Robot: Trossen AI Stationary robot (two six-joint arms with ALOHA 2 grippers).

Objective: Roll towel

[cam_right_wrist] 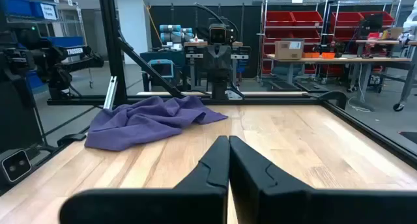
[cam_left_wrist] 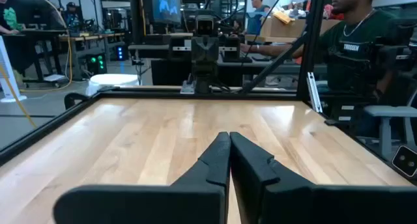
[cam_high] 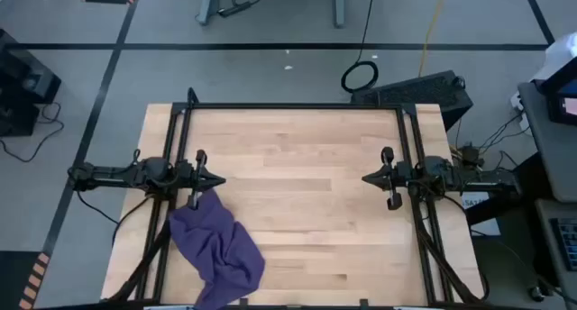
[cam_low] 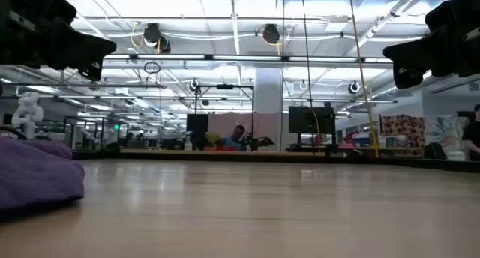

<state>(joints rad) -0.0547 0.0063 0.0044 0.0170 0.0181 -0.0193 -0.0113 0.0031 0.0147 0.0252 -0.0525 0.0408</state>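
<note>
The purple towel lies crumpled on the wooden table near its front left corner. It also shows in the right wrist view and at the left edge of the low view. My left gripper hovers shut just past the towel's far end, pointing toward the table's right edge, touching nothing. My right gripper hovers shut at the table's right side, pointing left. Their shut fingertips show in the left wrist view and the right wrist view.
Bare wood stretches between the two grippers and toward the far edge. Black frame rails run along the table's far, left and right sides. A person sits beyond the table's right side.
</note>
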